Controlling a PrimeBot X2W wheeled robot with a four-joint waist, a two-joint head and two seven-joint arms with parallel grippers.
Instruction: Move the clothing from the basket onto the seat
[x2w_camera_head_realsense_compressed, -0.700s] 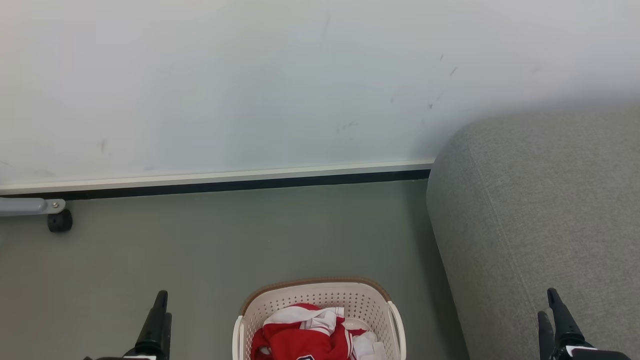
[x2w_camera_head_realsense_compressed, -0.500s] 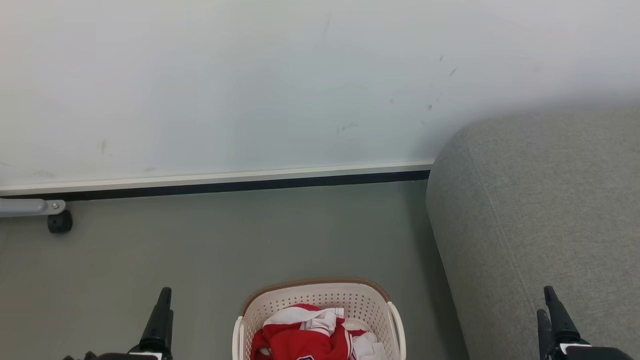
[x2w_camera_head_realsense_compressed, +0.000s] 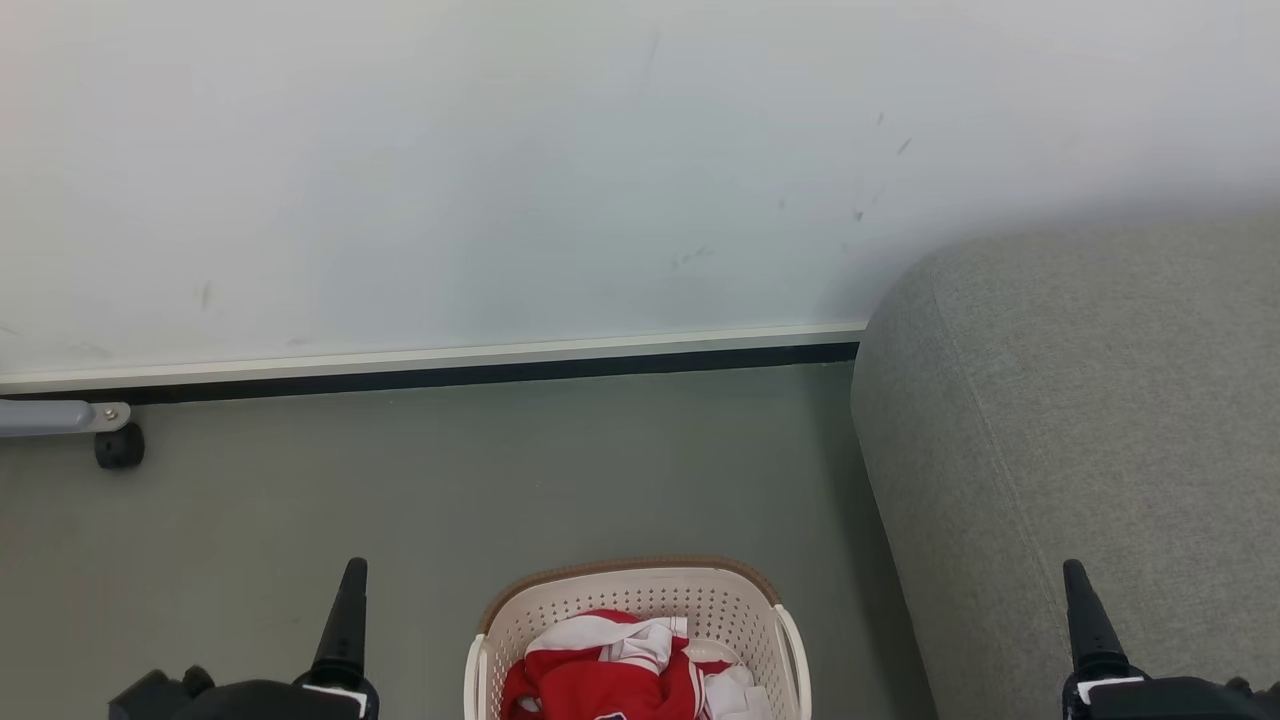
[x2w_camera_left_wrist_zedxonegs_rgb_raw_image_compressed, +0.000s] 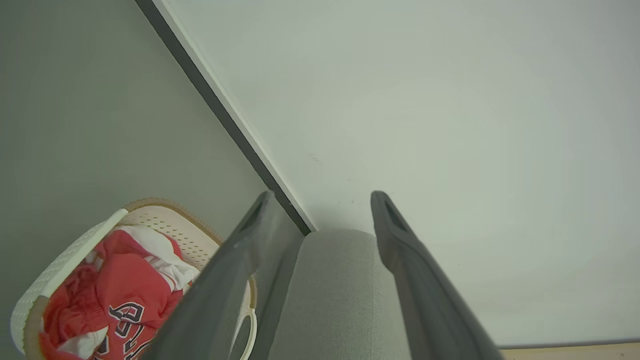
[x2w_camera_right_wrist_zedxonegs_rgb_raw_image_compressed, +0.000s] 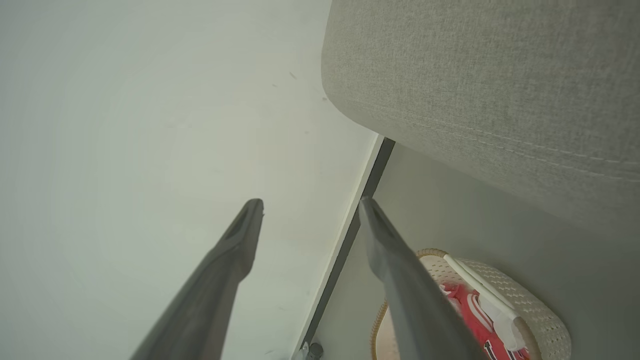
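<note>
Quick status from me: the red jerseys (x2w_camera_head_realsense_compressed: 600, 680) are all bunched up inside the white basket (x2w_camera_head_realsense_compressed: 650, 597), which sits on the grey-green floor (x2w_camera_head_realsense_compressed: 450, 480) right in front of me, at the near edge of my head view. The big grey sofa (x2w_camera_head_realsense_compressed: 1080, 420) is just to the right of the basket, with a strip of floor between them. My left gripper (x2w_camera_left_wrist_zedxonegs_rgb_raw_image_compressed: 322, 200) hangs over the floor to the left of the basket, fingers spread apart with nothing between them. My right gripper (x2w_camera_right_wrist_zedxonegs_rgb_raw_image_compressed: 310, 202) is on the right, in front of the near part of the sofa, fingers spread and empty too. Neither one touches the basket or the jerseys. From my left wrist I can see black-and-white lettering on one jersey. On the far side there's a pale wall (x2w_camera_head_realsense_compressed: 500, 150) with a dark baseboard (x2w_camera_head_realsense_compressed: 500, 368), plus a little black caster wheel (x2w_camera_head_realsense_compressed: 120, 447) at the far left.
</note>
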